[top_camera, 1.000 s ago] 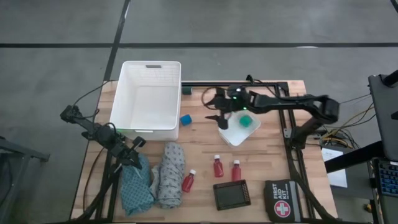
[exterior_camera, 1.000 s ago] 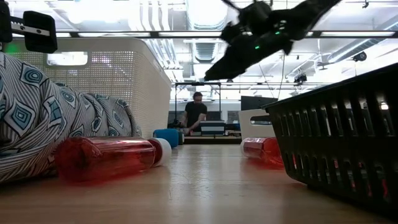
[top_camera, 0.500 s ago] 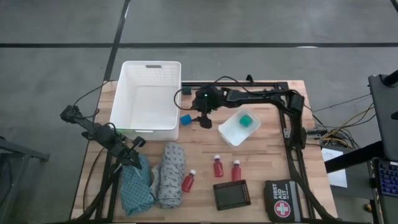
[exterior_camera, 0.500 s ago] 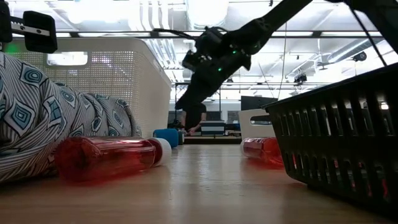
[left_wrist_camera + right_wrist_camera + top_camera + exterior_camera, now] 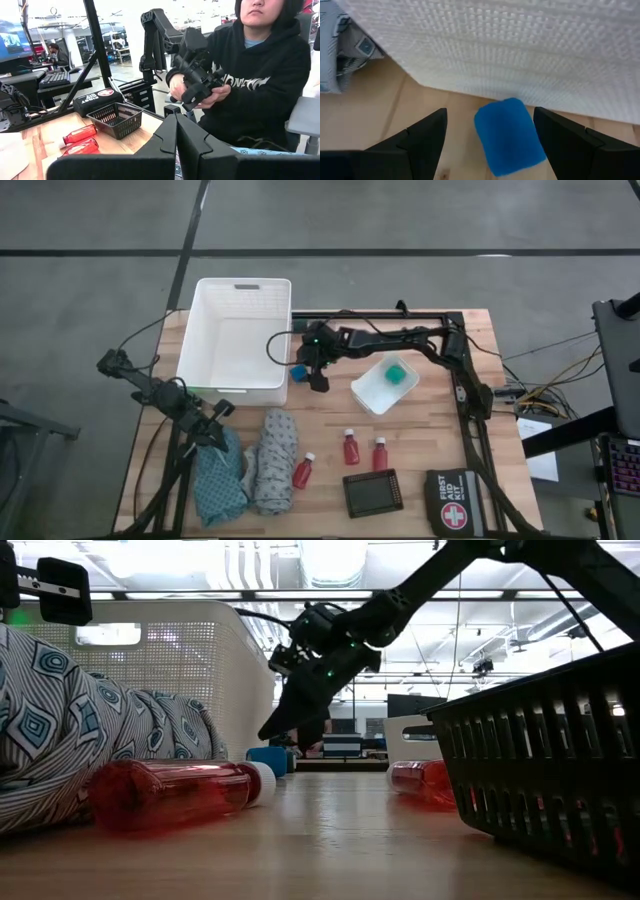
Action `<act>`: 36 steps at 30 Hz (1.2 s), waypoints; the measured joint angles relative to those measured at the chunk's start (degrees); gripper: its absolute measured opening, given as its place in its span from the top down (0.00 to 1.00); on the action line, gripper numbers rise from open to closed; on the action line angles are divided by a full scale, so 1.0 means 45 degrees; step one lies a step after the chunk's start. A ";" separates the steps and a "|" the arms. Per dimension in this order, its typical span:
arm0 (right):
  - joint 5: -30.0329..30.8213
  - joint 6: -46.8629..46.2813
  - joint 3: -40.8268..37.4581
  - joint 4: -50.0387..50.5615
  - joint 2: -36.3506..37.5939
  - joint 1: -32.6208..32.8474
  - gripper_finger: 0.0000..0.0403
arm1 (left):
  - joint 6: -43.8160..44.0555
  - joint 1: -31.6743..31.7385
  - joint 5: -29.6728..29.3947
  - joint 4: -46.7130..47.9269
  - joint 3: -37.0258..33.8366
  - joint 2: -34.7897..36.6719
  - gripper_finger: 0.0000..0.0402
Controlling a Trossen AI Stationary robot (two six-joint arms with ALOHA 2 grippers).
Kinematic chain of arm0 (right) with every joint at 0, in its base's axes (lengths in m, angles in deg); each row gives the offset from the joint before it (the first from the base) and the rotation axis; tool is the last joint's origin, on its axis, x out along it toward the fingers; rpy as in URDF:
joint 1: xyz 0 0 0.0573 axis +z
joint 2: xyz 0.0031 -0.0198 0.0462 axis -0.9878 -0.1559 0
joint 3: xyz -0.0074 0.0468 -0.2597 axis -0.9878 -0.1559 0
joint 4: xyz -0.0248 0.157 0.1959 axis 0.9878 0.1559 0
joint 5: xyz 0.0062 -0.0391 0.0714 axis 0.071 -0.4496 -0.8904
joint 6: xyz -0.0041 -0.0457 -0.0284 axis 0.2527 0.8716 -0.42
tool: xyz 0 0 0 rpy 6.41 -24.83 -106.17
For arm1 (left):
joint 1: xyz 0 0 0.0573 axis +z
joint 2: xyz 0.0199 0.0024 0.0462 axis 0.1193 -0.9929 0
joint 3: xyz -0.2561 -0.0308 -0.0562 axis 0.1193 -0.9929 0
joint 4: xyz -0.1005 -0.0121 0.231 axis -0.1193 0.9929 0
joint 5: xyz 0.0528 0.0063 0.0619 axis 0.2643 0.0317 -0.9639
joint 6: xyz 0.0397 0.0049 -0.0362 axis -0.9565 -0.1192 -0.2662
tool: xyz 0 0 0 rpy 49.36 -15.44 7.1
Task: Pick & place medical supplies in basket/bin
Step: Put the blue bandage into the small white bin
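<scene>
The right gripper is seen spread wide right above the small blue piece, which is parked just beside the white basket wall, framed between the two fingers.

Both arms are built of dark, near-black segments. The right arm is made of slim links, with a green light at its wrist and a black cable looped beside it. The left arm is trailed by thin black cables. Blunt, wedge-shaped black fingers are fitted.
</scene>
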State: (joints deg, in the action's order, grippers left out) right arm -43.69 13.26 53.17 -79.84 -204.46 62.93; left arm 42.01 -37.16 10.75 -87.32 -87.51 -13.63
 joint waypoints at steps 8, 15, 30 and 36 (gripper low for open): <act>0.0762 0.0000 -0.0110 0.0079 -0.0019 0.0017 0.29 | 0.0002 -0.0003 0.0002 0.0002 0.0003 0.0000 0.99; 0.0813 0.0044 -0.0310 0.0068 -0.0019 0.0022 0.29 | 0.0000 -0.0003 0.0000 0.0002 0.0004 0.0000 0.99; 0.1046 0.0001 -0.0282 -0.0378 -0.0597 0.0017 0.30 | 0.0003 0.0001 0.0000 0.0004 0.0005 0.0000 0.99; 0.1039 0.0023 -0.0282 -0.0290 -0.0592 0.0017 0.31 | 0.0004 -0.0003 0.0000 0.0002 0.0000 0.0000 0.99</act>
State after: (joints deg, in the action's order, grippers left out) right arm -39.02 13.36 51.90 -81.15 -207.12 63.01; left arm 42.02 -37.18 10.75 -87.31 -87.51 -13.63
